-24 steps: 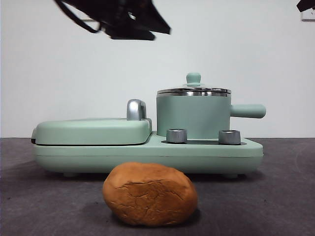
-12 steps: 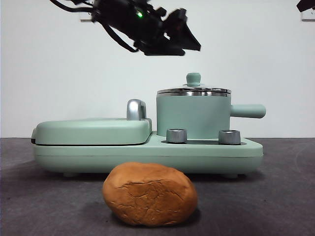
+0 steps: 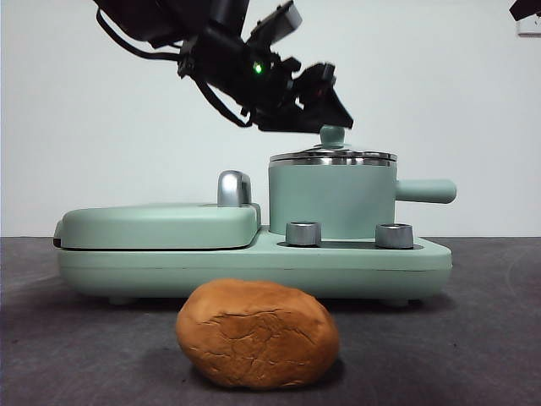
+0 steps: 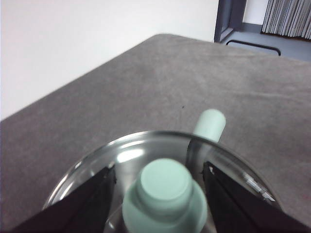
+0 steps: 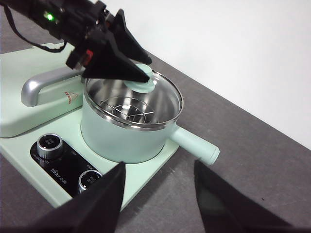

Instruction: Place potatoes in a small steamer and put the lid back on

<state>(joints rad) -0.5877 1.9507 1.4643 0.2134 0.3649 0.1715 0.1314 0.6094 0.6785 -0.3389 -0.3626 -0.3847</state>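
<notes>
The potato [image 3: 258,334], an orange-brown lump with cracked skin, lies on the dark table in front of the appliance. The mint-green steamer [image 3: 332,199] stands on the appliance's right side, its handle [image 3: 425,191] pointing right. The glass lid [image 3: 332,156] rests on it. My left gripper [image 3: 336,116] has come in from the upper left and hovers at the lid's knob [image 3: 332,134]. In the left wrist view its jaws stand open on either side of the knob [image 4: 164,187]. My right gripper [image 5: 155,194] is open and empty, above and in front of the steamer [image 5: 121,131].
A flat mint-green griddle cover [image 3: 156,224] with a chrome handle [image 3: 234,188] fills the appliance's left half. Two steel dials [image 3: 303,233] [image 3: 394,235] sit on the base in front of the steamer. A wire rack [image 5: 127,109] shows through the lid.
My left arm has swung down and to the right, from the top of the picture to the lid's knob. The potato, steamer and lid have not moved.
</notes>
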